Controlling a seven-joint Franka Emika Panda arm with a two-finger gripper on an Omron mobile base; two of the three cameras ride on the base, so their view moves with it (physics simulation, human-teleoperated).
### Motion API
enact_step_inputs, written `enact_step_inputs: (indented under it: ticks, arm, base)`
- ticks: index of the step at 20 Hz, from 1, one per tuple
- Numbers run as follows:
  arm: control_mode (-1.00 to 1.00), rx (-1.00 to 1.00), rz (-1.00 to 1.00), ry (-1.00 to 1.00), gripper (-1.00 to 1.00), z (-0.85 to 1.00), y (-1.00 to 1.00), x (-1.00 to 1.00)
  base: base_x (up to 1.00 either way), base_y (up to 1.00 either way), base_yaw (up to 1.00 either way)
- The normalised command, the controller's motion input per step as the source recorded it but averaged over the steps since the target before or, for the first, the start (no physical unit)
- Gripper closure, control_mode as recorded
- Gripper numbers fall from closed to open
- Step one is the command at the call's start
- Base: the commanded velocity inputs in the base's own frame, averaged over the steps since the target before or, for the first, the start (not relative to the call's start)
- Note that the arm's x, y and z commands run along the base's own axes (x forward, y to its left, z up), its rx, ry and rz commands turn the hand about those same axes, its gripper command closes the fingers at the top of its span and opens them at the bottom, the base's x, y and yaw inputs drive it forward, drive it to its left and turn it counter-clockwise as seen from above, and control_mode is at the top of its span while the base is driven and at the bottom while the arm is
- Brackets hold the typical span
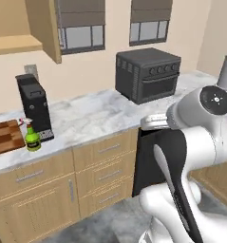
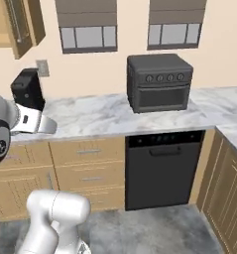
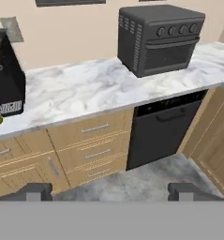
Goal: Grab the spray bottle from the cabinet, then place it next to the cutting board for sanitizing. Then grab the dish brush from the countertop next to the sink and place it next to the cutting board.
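Here, the white marble countertop [image 1: 96, 118] runs along the wall over light-wood drawer fronts [image 1: 103, 163], with a black dishwasher [image 2: 162, 166] set under it toward the right. The open cabinet [image 1: 27, 28] hangs at the upper left of the left base view, wooden shelf bare where visible, door swung outward. A dark toaster oven [image 1: 148, 73] stands on the counter below the windows [image 1: 115, 26], well apart from the tall black coffee machine [image 1: 35, 107] at the left. The cutting board [image 1: 4, 136] lies flat on the counter at the far left edge, partly cut off by the frame. The spray bottle [image 1: 32, 137] stands upright on the countertop just beside the board's right edge and right in front of the coffee machine's base, close to the counter's front edge; whether it touches either, can't tell. In the hand view a sliver of green sits at the left edge beside the coffee machine. The gripper [image 3: 111, 191] hangs out in front of the drawers above the floor, fingers [image 3: 36, 190] spread wide apart, nothing between them, well clear of the bottle.
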Motion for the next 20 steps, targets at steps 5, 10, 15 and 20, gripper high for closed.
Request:
enact_step_inputs:
  ticks: [5,10,15,20]
  arm:
    - [1.0,0.0,0.0,0.0,-1.0,0.0,0.0,0.0]
    - [1.0,0.0,0.0,0.0,-1.0,0.0,0.0,0.0]
    - [1.0,0.0,0.0,0.0,-1.0,0.0,0.0,0.0]
    - [1.0,0.0,0.0,0.0,-1.0,0.0,0.0,0.0]
  base:
    - [0.0,-0.66,-0.67]
    - [0.01,-0.35,-0.71]
    - [0.03,-0.08,-0.75]
    - [0.0,-0.47,-0.62]
